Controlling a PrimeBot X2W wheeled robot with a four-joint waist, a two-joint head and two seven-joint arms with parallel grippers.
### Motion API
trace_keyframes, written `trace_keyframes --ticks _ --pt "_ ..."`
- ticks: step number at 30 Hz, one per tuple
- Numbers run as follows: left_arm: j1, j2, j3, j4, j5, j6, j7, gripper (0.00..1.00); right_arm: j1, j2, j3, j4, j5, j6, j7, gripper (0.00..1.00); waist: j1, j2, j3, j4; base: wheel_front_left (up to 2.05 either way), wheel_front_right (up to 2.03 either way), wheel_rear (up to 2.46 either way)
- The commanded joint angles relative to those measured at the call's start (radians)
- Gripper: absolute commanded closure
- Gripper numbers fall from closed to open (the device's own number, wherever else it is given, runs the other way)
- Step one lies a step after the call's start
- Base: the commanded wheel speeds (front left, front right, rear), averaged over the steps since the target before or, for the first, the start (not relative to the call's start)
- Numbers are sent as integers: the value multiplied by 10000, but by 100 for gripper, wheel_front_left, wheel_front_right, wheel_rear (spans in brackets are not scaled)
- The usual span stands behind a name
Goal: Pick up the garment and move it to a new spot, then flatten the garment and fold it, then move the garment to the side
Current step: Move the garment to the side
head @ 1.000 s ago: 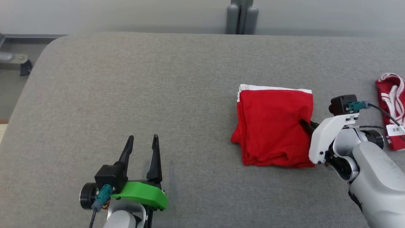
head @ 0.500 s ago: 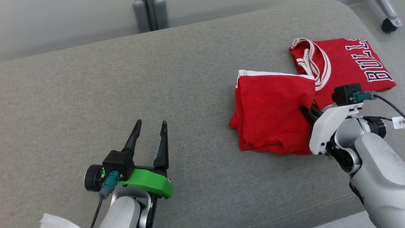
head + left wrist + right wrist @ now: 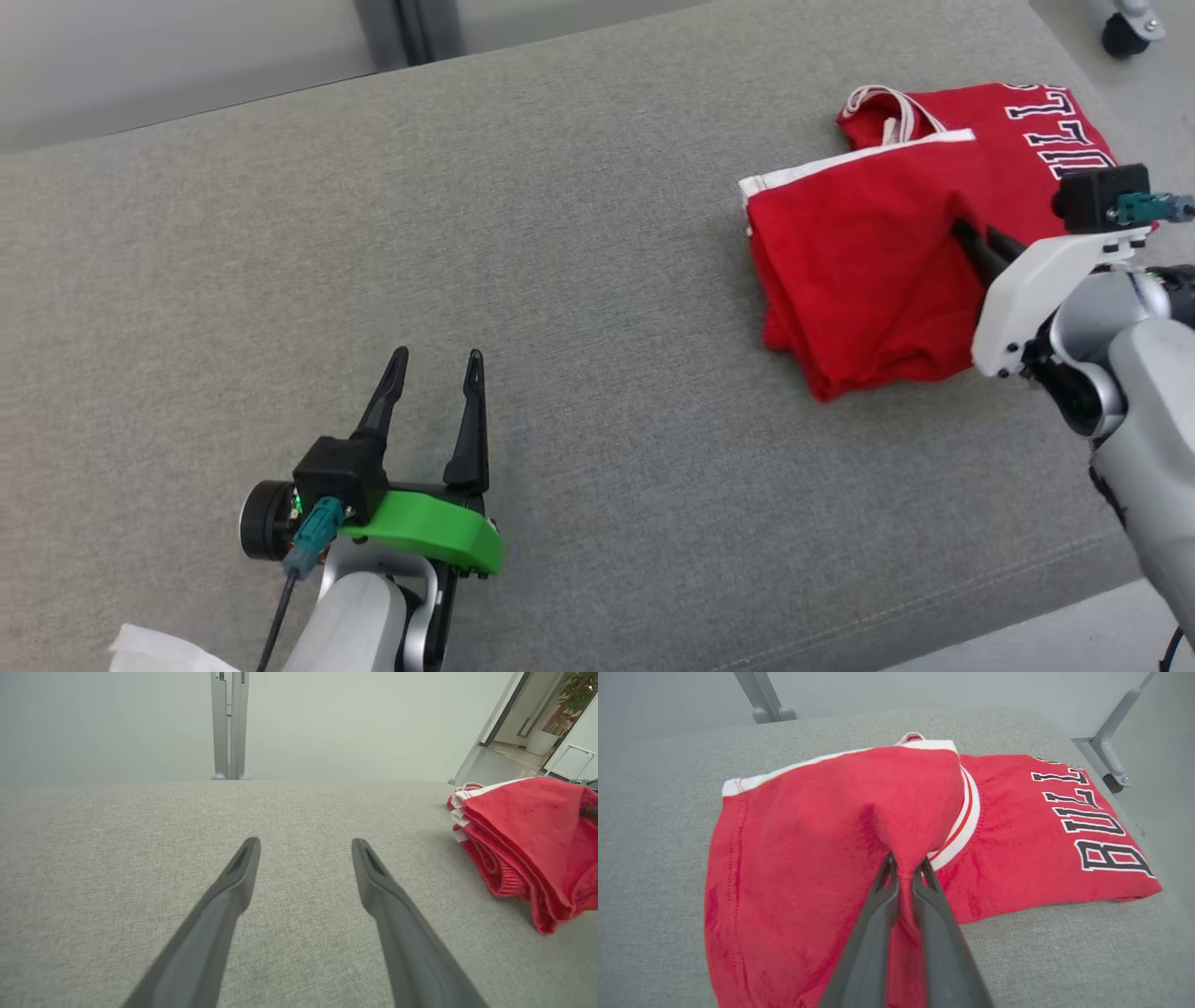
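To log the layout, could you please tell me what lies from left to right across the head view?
white scrap → left gripper → folded garment → right gripper, pinching the garment's right edge. The lettered jersey overlaps these, so it is left out.

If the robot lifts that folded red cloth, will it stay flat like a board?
Probably not. The red cloth tents up softly where the right gripper pinches it, so it would likely droop. Its folded layers look loose, so they may slide apart. It seems light too: one small pinch raises it.
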Motion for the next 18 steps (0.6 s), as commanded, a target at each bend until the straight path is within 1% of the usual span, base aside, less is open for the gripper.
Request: trace_keyframes --ticks 1,8,12,18 --pt "108 55 60 -38 -81 41 0 0 -235 -201 -98 63 -162 0 60 100 0 -1 -198 642 0 0 0" --pt "184 53 105 -155 -222 120 1 0 -884 -985 -420 259 -659 0 412 100 0 -1 -194 1358 0 0 0" --pt "85 53 86 -202 -180 98 1 0 -1281 -1353 -459 484 -906 0 536 100 0 -1 -46 1644 0 0 0" --pt "-53 52 25 -269 -84 65 1 0 -1771 -2137 -548 1008 -1138 0 644 100 0 -1 195 2017 0 0 0"
